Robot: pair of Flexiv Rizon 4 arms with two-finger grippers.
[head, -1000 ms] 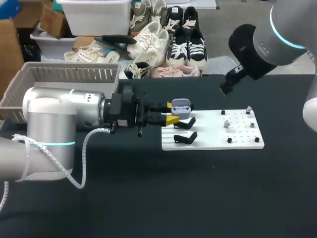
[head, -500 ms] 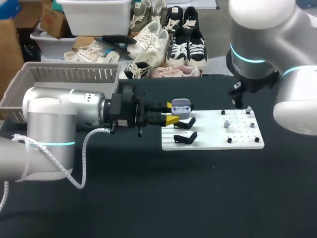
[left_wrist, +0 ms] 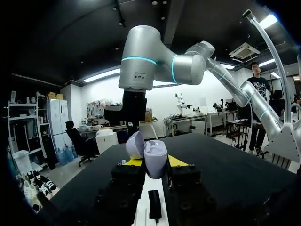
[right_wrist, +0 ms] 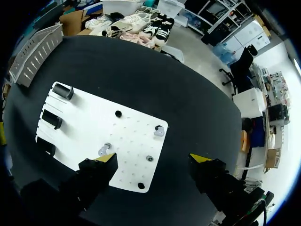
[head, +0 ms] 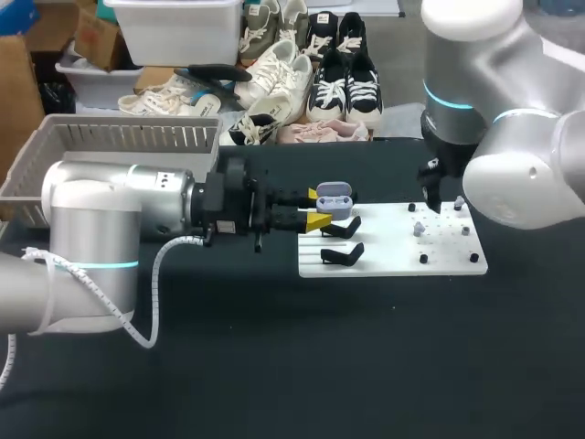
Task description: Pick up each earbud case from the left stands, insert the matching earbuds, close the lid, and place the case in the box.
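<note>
Lavender plastic, smooth and rounded: the earbud case [left_wrist: 155, 159] stands upright between the left fingers [left_wrist: 133, 162], with its lid [left_wrist: 135, 144] hinged open to one side. Only the left wrist view gives this close look, with both yellow tips pressed against the case's flanks and clamped on it. It also shows the right arm [left_wrist: 141, 61] rising just beyond the case.

From the head view, the case [head: 335, 192] is held at the rear left corner of the white board [head: 393, 261], which lies on the black desk [head: 274, 366]. Two black stands [head: 343, 240] sit empty just beside it. The right arm [head: 494, 165] hangs over the board's far side and shows its black fingers below the wrist in this view. A grey basket [head: 119, 137] sits at the desk's far left.

The right wrist view looks straight down on the board [right_wrist: 89, 110] and shows what the head view cannot. The right fingers [right_wrist: 107, 159] are spread wide apart, holding nothing and hovering above the board. Three black stands [right_wrist: 51, 118] run along the board's edge nearest the basket [right_wrist: 35, 54]. Two pale earbuds [right_wrist: 159, 131] rest on the board among small dark pegs [right_wrist: 118, 113], well apart from each other. One earbud lies close to a yellow tip.
</note>
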